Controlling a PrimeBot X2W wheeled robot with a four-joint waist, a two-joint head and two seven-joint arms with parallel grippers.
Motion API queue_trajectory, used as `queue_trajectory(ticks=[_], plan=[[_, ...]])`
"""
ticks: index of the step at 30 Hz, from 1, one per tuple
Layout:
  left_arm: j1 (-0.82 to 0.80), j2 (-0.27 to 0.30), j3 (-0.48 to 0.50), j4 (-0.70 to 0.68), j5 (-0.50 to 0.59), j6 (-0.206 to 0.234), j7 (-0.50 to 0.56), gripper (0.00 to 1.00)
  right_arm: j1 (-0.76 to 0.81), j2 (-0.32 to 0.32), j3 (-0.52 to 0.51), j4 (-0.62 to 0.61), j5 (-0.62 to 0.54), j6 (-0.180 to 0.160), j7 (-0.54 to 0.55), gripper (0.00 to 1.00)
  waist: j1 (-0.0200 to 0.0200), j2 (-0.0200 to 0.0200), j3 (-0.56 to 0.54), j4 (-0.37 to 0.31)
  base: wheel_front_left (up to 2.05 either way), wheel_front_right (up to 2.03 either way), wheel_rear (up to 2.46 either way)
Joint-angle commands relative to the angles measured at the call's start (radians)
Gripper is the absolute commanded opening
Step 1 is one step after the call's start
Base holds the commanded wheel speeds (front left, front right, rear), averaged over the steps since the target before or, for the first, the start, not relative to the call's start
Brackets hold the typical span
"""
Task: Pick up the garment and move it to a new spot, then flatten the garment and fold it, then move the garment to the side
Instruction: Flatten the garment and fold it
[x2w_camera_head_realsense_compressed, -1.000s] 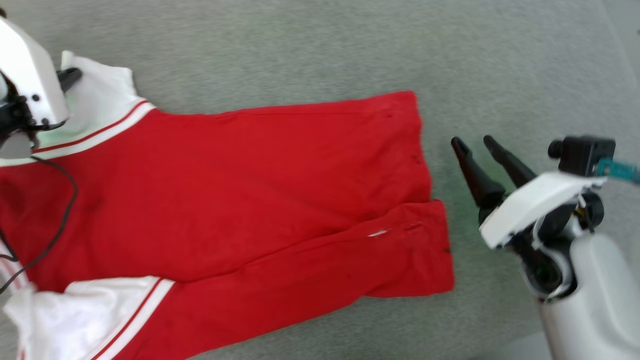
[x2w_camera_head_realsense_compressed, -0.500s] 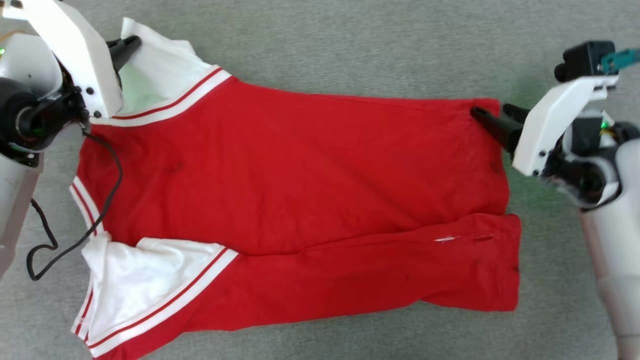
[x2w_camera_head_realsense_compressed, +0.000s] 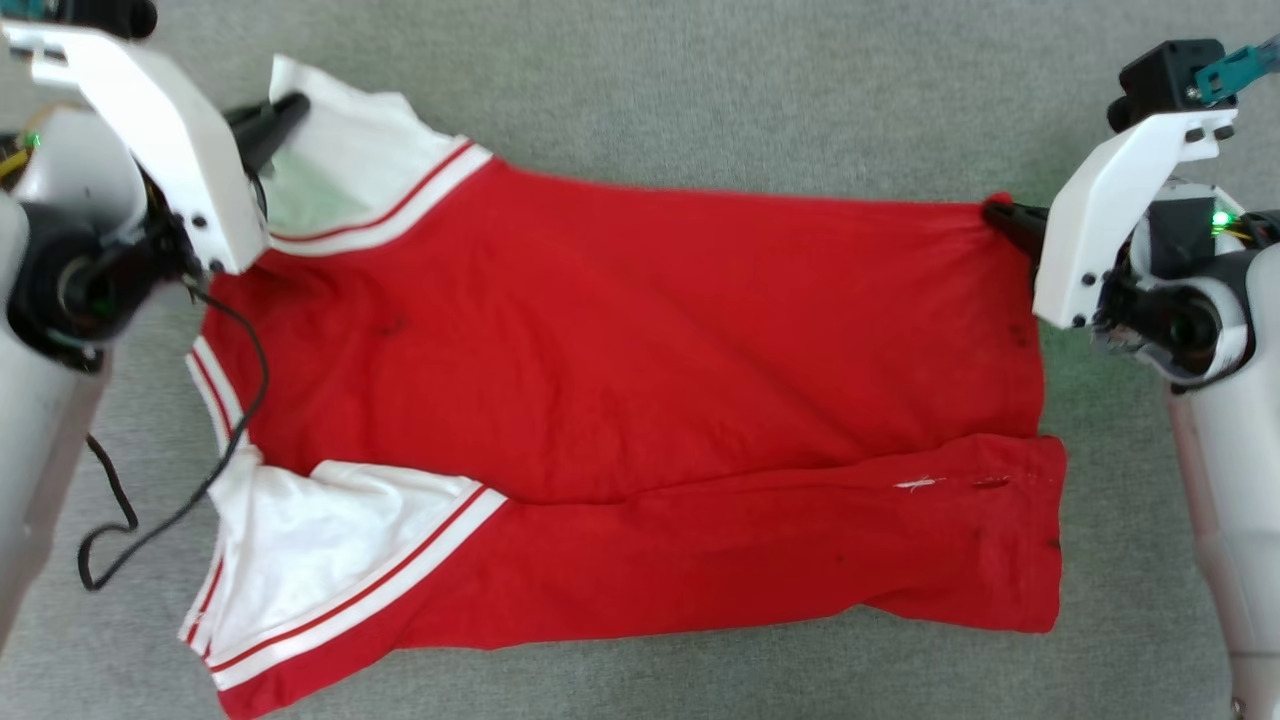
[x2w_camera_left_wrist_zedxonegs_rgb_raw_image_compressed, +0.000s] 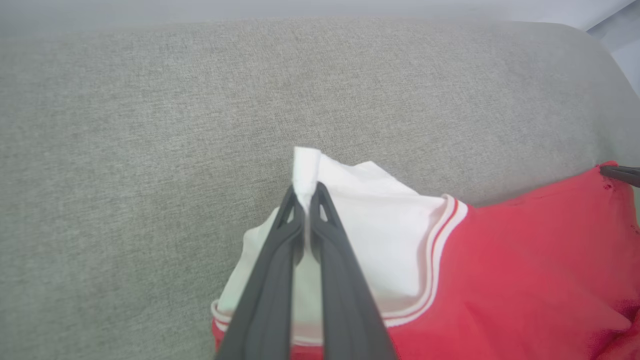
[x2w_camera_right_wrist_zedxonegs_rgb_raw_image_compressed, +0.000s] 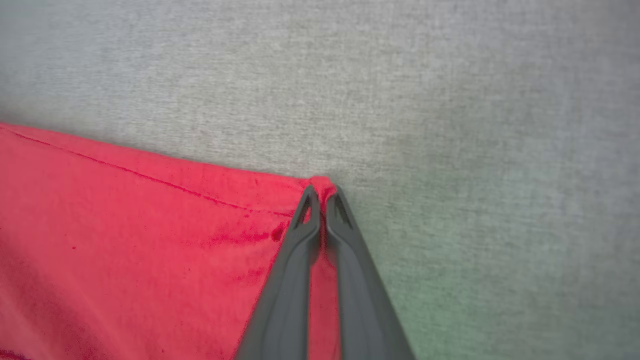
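Okay, the garment (x2w_camera_head_realsense_compressed: 620, 400) is lying spread sideways on the grey woven surface (x2w_camera_head_realsense_compressed: 700, 90), plain red side up, no numerals showing. The left gripper (x2w_camera_left_wrist_zedxonegs_rgb_raw_image_compressed: 306, 192) is pinching the tip of the far white sleeve (x2w_camera_left_wrist_zedxonegs_rgb_raw_image_compressed: 380, 200) at the garment's left end, fingers pressed together on the cloth. The right gripper (x2w_camera_right_wrist_zedxonegs_rgb_raw_image_compressed: 324, 193) is clamping the far hem corner (x2w_camera_right_wrist_zedxonegs_rgb_raw_image_compressed: 320, 180) at the garment's right end, fingers likewise closed on red fabric. Along the garment's near edge a long band is looking already turned over onto the body, with the near sleeve (x2w_camera_head_realsense_compressed: 330, 540) sitting rumpled at its left end. Judging by that, pickup and relocating are probably done and flattening or folding is under way but not finished; the rest of the fold and the shift to the side are remaining. A black cable (x2w_camera_head_realsense_compressed: 262, 372) is dangling over the garment's left part. The surface is looking like upholstery, rounding off beyond the garment in the left wrist view, with a pale strip of room behind it; too little to tell more.
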Motion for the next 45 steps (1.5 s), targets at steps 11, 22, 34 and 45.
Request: queue_trajectory(ticks=[11,22,34,45], plan=[[0.355,0.029,0.082,-0.133,-0.08,0.026,-0.206,0.0,0.26,-0.008,-0.047,-0.227,0.006,0.0,-0.05,0.0,0.0,0.0,-0.181,0.024,0.0,0.0,0.0],[0.781,-0.033,0.063,-0.182,-0.169,0.109,-0.309,0.78,0.593,0.035,-0.132,-0.306,0.021,0.0,-0.07,0.06,0.0,0.0,-0.284,0.044,0.0,0.0,0.0],[0.764,-0.12,0.037,-0.156,-0.014,0.1,-0.555,1.0,0.744,0.086,-0.193,-0.373,0.017,0.0,-0.277,1.0,0.0,0.0,-0.335,0.044,0.0,0.0,0.0],[0.717,-0.147,0.05,-0.24,0.195,0.184,-0.798,1.0,0.748,0.03,-0.334,-0.477,-0.003,0.0,-0.165,1.0,0.0,0.0,-0.367,0.064,0.0,0.0,0.0]])
